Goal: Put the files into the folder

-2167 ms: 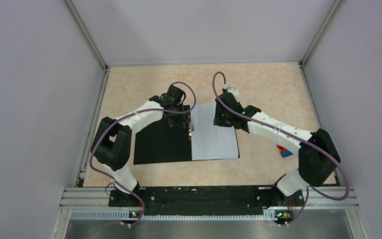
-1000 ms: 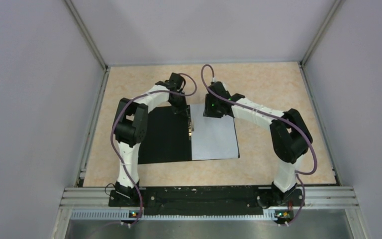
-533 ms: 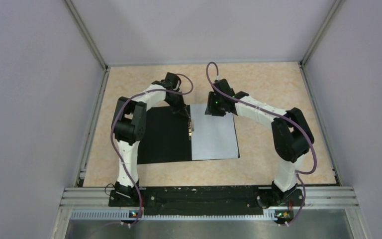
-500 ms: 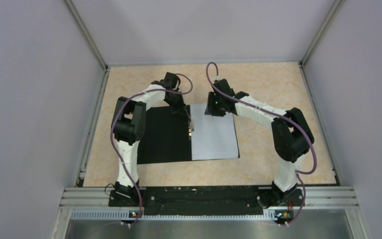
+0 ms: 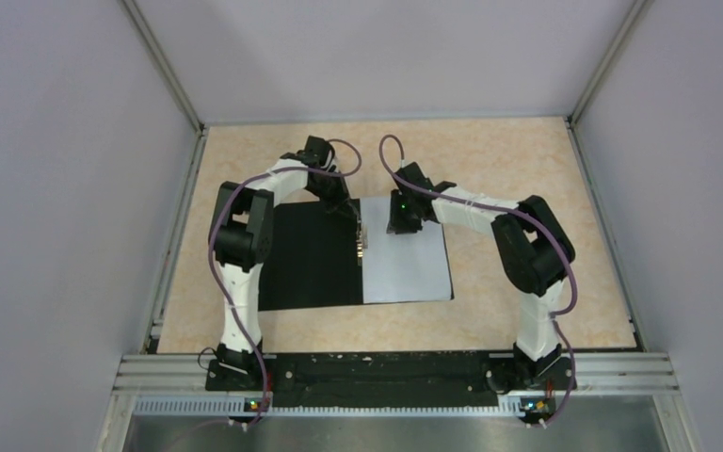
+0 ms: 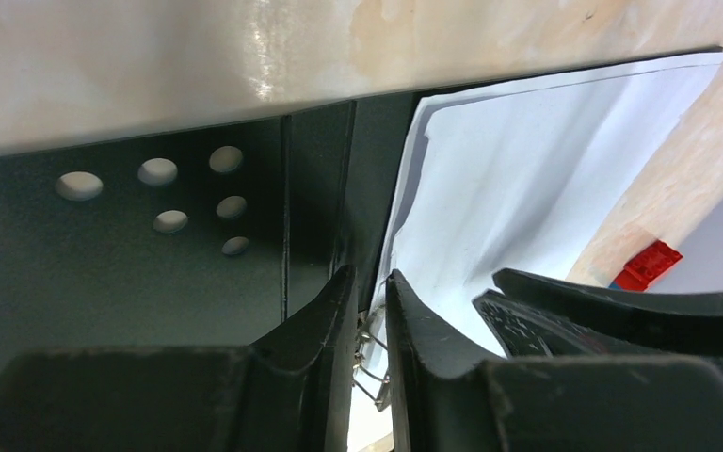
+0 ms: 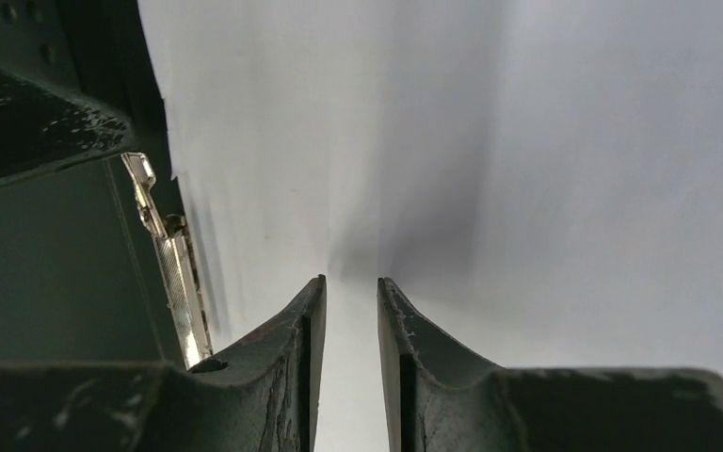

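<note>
Shifting left since earlier, right pincer (image 5: 401,224) rests on the files (image 5: 407,266).

The table (image 5: 518,160) has a beige, marbled top, and the folder (image 5: 311,259) lies open and flat on it with the black inside facing up. The white files (image 5: 405,268) cover the right half of the folder. A small red and blue block (image 6: 648,266) lies on the table to the right of the folder, apart from it, and only the left wrist view shows it.
</note>
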Controlling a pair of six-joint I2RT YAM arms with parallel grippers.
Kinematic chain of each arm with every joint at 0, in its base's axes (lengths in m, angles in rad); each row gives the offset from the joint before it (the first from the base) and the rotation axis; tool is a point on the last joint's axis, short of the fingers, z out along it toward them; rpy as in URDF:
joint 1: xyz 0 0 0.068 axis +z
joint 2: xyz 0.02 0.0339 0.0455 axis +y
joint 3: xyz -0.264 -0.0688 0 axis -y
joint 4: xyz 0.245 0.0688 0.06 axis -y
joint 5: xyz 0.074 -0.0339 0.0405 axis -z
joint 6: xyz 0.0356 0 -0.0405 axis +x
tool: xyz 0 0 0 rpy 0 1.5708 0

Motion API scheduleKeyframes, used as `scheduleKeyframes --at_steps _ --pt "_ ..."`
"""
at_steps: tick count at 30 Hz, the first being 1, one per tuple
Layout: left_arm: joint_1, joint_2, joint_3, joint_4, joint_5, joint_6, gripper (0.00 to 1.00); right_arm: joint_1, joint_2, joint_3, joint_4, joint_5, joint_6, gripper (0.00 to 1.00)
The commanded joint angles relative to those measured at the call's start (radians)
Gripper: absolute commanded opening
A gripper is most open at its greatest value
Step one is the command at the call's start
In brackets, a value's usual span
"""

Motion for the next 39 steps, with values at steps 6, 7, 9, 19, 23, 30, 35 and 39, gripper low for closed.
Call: scheduleKeyframes --at_steps 6,7,9,19,23,30,35,39 --pt "0.008 0.013 0.017 0.06 0.077 -0.024 0.26 0.01 0.061 -0.005 0.023 0.028 0.003 0.26" --pt "0.008 0.011 0.016 0.063 0.079 -0.024 0.27 0.01 0.066 -0.007 0.024 0.028 0.004 0.26" --pt "0.009 0.014 0.017 0.063 0.082 -0.022 0.27 0.01 0.071 -0.008 0.027 0.028 0.005 0.26" --pt "0.009 -0.032 -0.039 0.117 0.176 -0.02 0.27 0.01 0.078 -0.001 0.024 0.028 0.003 0.26" --pt "0.008 -0.073 -0.078 0.142 0.203 -0.024 0.27 0.01 0.076 0.001 0.024 0.028 0.002 0.25" --pt "0.008 -0.164 -0.172 0.18 0.221 -0.022 0.27 0.01 0.073 0.001 0.023 0.028 0.004 0.25" --pt "0.002 -0.204 -0.218 0.195 0.233 -0.013 0.27 0.01 0.075 0.0 0.024 0.05 0.005 0.25" --pt "-0.013 -0.218 -0.256 0.206 0.235 -0.01 0.27 0.011 0.078 0.002 0.024 0.05 0.008 0.25"
